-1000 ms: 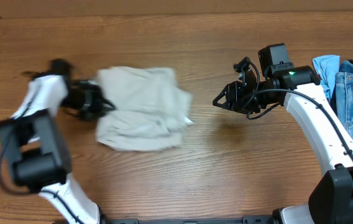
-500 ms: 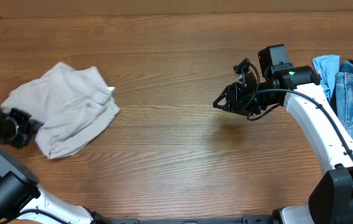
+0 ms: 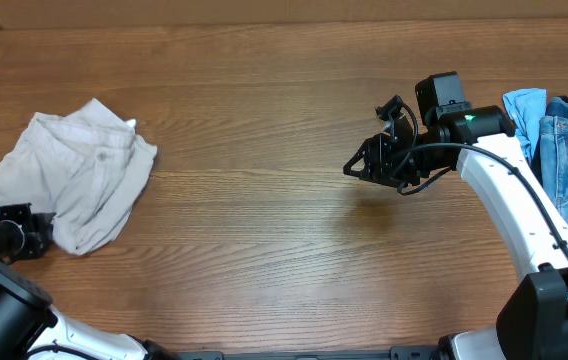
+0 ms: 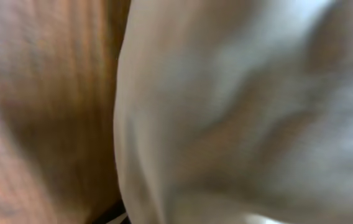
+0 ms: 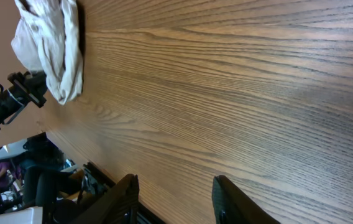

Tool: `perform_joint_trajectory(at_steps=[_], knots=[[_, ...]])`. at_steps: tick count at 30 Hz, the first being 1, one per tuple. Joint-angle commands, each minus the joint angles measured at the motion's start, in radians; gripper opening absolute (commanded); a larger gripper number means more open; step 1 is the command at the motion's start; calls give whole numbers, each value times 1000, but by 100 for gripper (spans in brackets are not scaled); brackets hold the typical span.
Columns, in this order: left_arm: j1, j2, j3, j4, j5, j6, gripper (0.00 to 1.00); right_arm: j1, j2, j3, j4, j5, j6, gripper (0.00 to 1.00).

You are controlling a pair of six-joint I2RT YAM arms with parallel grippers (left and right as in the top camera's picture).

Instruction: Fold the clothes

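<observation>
Overhead view first, working out from your near edge. Your left gripper (image 3: pixel 26 230) sits low at the near left corner of the wood table (image 3: pixel 264 270), right up against the near edge of the shorts (image 3: pixel 79 180). It's touching the cloth, and the jaws are pinched on an edge of it, though the black fingers and the fabric run together there. The left wrist cam is no help. It's just out-of-focus pale fabric across most of the view, with a strip of wood down the left side and no fingers visible.

The shorts lie loosely folded over on the left side of the table, spreading from the left gripper toward the far right. They're wrinkled, the layers overlap, and there's a thicker band-like seam near the far end. Fairly flat, though not a tidy fold.

Further out and well over to the right, your right gripper (image 3: pixel 356 166) hovers above bare wood, pointing left toward the shorts but well apart from them. The right wrist cam shows its two fingers (image 5: pixel 123 199) spread apart with only table grain between them. The shorts sit small in the far corner of that view, with the left gripper holding their edge.

At the far right edge there's a pile of blue denim (image 3: pixel 564 140) next to the right arm. Neither gripper is touching it.
</observation>
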State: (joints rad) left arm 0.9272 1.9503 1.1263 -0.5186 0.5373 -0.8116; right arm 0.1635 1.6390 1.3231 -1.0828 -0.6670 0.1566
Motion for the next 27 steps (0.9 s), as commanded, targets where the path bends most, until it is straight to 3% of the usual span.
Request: perform_joint_trajectory(at_steps=[1, 4, 7, 9, 12, 14, 16, 18, 21, 27], knots=[[-51, 19, -43, 46, 37, -169, 4, -4, -30, 8, -9, 5, -4, 43], [-64, 19, -44, 177, 87, -138, 4, -4, -30, 8, -18, 5, -4, 43], [-71, 18, -43, 341, 263, -48, 5, -4, -30, 8, -27, 12, -5, 43], [-71, 18, -43, 367, 389, -39, 27, -4, -30, 8, -30, 12, -4, 43], [-70, 17, -43, 323, 563, 52, 40, -4, -30, 8, -29, 12, -5, 45], [-70, 11, -43, 163, 601, 145, 44, -4, -30, 8, -31, 12, -5, 46], [-70, 6, -43, -25, 549, 272, 46, -4, -30, 8, -34, 11, -4, 47], [-69, -6, -43, -202, 366, 429, 47, -4, -30, 8, -47, 12, -5, 47], [-69, -33, -43, -314, 168, 531, 47, -4, -30, 8, -61, 11, -8, 47], [-75, -233, -16, -384, 153, 614, 50, -4, -30, 8, -56, 12, -8, 48]])
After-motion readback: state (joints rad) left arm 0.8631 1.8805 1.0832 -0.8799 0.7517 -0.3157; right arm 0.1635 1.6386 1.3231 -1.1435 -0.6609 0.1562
